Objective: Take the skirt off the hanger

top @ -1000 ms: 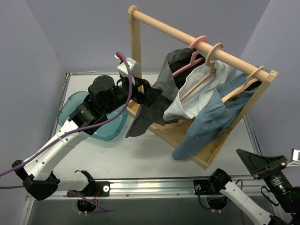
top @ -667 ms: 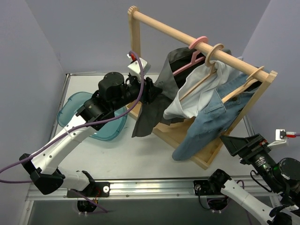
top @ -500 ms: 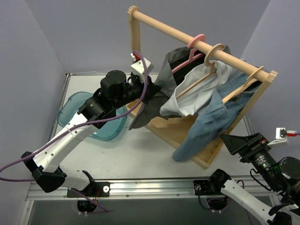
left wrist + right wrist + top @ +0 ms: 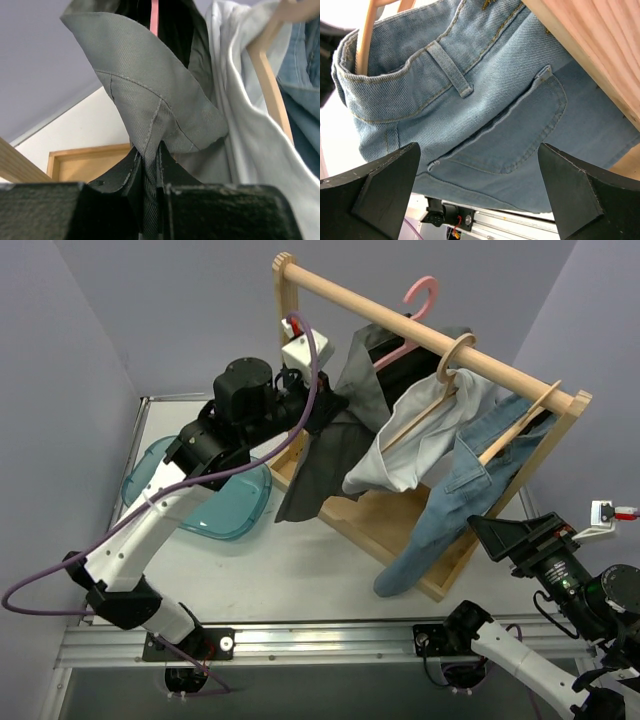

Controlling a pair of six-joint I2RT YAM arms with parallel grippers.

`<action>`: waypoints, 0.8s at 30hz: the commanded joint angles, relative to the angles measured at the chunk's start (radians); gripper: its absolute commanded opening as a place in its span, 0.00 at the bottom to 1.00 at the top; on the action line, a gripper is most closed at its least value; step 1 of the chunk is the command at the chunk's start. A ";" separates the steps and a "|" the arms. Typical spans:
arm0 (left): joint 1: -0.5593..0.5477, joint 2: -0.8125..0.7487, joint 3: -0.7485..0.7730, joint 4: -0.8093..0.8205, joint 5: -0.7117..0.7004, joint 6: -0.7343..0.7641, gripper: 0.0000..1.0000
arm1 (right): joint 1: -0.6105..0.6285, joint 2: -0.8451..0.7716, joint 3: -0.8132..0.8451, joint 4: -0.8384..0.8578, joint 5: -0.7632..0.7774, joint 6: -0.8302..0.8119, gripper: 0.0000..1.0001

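The grey skirt (image 4: 328, 455) hangs from a pink hanger (image 4: 418, 295) at the left of the wooden rail (image 4: 350, 288). The hanger's hook stands up above the rail. My left gripper (image 4: 335, 405) is shut on the skirt's upper left edge, beside the rack's left post. In the left wrist view the grey skirt cloth (image 4: 150, 95) is pinched between the black fingers (image 4: 170, 172) of that gripper (image 4: 150, 152), with the pink hanger (image 4: 154, 15) above. My right gripper (image 4: 500, 535) stands open at the lower right, close to the jeans (image 4: 470, 95), and nothing is between its fingers (image 4: 385, 180).
A white shirt (image 4: 420, 445) and blue jeans (image 4: 450, 500) hang on wooden hangers to the right of the skirt. The rack's wooden base (image 4: 400, 540) lies on the table. A teal bowl (image 4: 200, 502) sits to the left under my left arm.
My left gripper shut on the skirt and rose, dragging skirt and pink hanger up until the hook stood above the rail. The right arm moved sideways and slightly up, then held still.
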 commanded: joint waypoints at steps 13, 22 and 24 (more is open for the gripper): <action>0.131 -0.087 -0.167 -0.089 0.099 -0.132 0.02 | -0.301 0.352 0.230 -0.049 -0.339 -0.381 1.00; 0.156 -0.423 -0.414 -0.227 0.134 -0.135 0.02 | -0.610 0.431 0.502 0.067 -0.687 -0.500 1.00; 0.159 -0.449 -0.418 -0.261 0.120 -0.135 0.02 | -0.626 0.436 0.579 0.110 -0.704 -0.466 1.00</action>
